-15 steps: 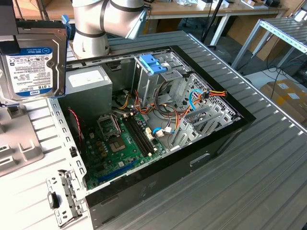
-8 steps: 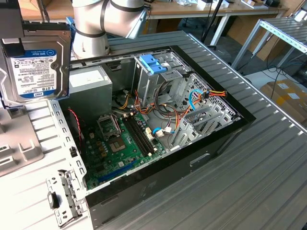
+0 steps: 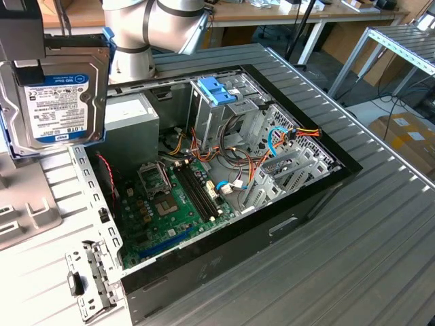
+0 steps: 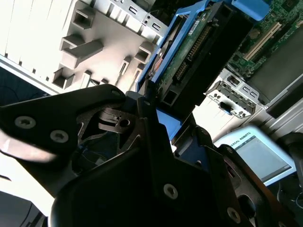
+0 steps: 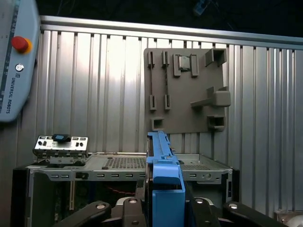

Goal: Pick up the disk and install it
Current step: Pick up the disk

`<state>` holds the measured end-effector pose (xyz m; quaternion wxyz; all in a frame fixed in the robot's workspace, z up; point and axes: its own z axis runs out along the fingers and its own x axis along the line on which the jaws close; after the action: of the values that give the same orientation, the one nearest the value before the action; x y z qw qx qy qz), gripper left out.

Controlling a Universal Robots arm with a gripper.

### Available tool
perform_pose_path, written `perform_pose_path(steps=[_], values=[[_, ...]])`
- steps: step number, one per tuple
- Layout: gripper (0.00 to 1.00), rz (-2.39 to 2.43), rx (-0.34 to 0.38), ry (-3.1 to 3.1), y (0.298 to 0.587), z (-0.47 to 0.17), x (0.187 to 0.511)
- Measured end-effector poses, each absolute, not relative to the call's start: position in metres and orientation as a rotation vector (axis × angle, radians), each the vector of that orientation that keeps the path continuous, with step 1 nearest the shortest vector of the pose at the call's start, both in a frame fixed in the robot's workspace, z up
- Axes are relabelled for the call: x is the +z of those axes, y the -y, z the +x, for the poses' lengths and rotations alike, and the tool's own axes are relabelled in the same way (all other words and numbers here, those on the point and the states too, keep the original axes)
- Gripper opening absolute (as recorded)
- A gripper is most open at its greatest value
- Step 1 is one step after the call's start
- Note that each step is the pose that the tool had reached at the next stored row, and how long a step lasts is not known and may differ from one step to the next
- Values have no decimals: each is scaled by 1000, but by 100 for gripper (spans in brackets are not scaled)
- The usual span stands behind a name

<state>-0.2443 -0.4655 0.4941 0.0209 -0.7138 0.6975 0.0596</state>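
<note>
Exterior view and both wrist views open. What has the gripper (image 5: pixel 164 202) got? — Obs. 1

The disk (image 3: pixel 60 102). In both wrist views the jaws are closed on its light-blue carrier frame, one on each side. The drive hangs on edge with its label face outward, off every surface. — Obs. 2

Position? — Obs. 1

Over the ribbed metal table (image 3: pixel 380 265), toward its edge at the exterior view's left. It is above the grey fixture plate (image 3: pixel 24 210) and beside the open computer case (image 3: pixel 309 193), not inside it. Only the gripper touches it. — Obs. 2

Step in hand? — Obs. 1

Judged: pick done, transfer phase, install not yet done. The drive cage (image 3: pixel 204 115), with the blue latch piece (image 3: pixel 217 92) on top, stands by the case's far wall. It is well apart from the disk, beyond the power supply (image 3: pixel 132 125). — Obs. 2

What does the move ahead call for? — Obs. 1

Judged:
- The disk has to clear the case rim.
- The carrier frame must be squared to the bay's rails.
- The drive must keep off the loose cables (image 3: pixel 238 129) beside the cage.
- The grip must not let it tilt.

Cannot tell which bay would take it. — Obs. 2
</note>
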Motion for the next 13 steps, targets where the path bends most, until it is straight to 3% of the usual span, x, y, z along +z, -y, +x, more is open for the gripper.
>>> perform_pose_path(steps=[13], values=[[37, -2213, 185, -2163, 478, -236, 494]])
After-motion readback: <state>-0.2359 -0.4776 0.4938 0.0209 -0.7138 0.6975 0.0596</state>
